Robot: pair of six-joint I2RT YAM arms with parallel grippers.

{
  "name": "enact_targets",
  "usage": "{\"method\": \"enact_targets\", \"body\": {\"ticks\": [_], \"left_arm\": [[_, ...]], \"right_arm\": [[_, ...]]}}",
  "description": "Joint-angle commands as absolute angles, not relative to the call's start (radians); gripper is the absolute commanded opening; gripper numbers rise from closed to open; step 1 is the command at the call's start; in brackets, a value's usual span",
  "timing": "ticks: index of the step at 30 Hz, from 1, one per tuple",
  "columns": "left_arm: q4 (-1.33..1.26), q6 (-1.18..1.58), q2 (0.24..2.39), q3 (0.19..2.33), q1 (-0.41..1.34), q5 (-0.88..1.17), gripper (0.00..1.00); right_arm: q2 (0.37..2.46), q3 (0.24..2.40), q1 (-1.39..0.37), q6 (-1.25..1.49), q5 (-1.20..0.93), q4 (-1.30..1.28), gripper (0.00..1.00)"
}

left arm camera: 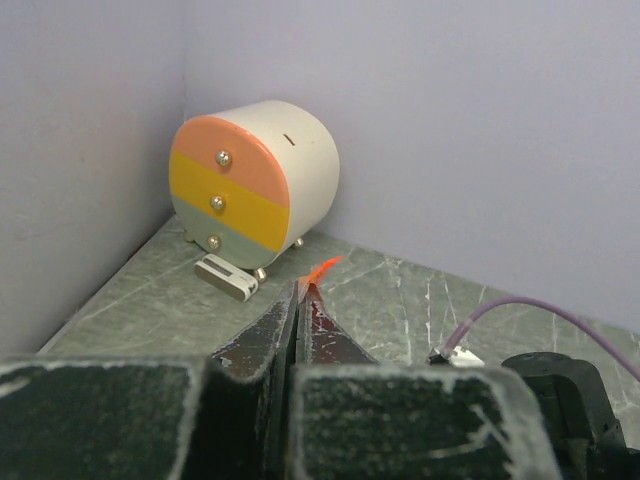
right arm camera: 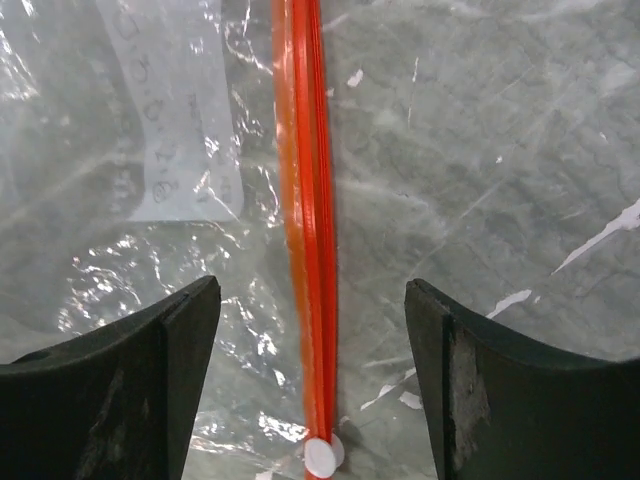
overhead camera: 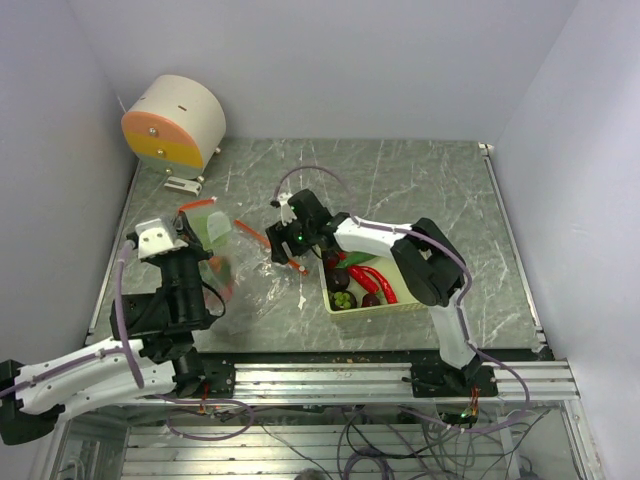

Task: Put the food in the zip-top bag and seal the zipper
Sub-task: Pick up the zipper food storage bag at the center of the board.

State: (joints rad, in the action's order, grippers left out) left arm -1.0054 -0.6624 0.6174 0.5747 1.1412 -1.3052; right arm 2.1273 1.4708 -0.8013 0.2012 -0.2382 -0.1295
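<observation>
Pinching zipper: left gripper; right gripper agape astride another; marble table; lilac walls.

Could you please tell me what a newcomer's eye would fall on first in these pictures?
The orange-red zipper stands out first, running straight between the open jaws of the right gripper over the clear zip-top bag. Next comes the round drawer cabinet with peach, yellow and green fronts in the far left corner of the table. Then the pale green basket beside the right arm, holding red chili peppers and dark purple pieces.
</observation>
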Motion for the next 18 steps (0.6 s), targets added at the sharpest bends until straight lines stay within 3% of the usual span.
{"method": "enact_targets", "body": {"ticks": [1, 4, 9, 11, 13, 18], "left_arm": [[-0.75, -0.517, 0.55, 0.637, 1.139, -1.255, 0.07], [-0.677, -0.473, 0.51, 0.644, 1.138, -1.243, 0.07], [-0.6, -0.437, 0.481, 0.658, 1.138, -1.233, 0.07], [-0.578, -0.43, 0.481, 0.665, 1.139, -1.234, 0.07], [-0.566, -0.429, 0.485, 0.669, 1.14, -1.235, 0.07], [-0.526, -0.422, 0.496, 0.684, 1.138, -1.248, 0.07]], "right_arm": [[2.17, 1.508, -0.818, 0.195, -0.186, -0.124, 0.74], [2.195, 1.518, -0.844, 0.185, -0.137, -0.119, 0.72], [2.223, 1.528, -0.879, 0.178, -0.103, -0.13, 0.49], [2.219, 1.511, -0.892, 0.179, -0.101, -0.115, 0.3], [2.215, 1.499, -0.901, 0.184, -0.072, -0.107, 0.02], [2.166, 1.466, -0.897, 0.221, 0.064, -0.106, 0.0]]}}
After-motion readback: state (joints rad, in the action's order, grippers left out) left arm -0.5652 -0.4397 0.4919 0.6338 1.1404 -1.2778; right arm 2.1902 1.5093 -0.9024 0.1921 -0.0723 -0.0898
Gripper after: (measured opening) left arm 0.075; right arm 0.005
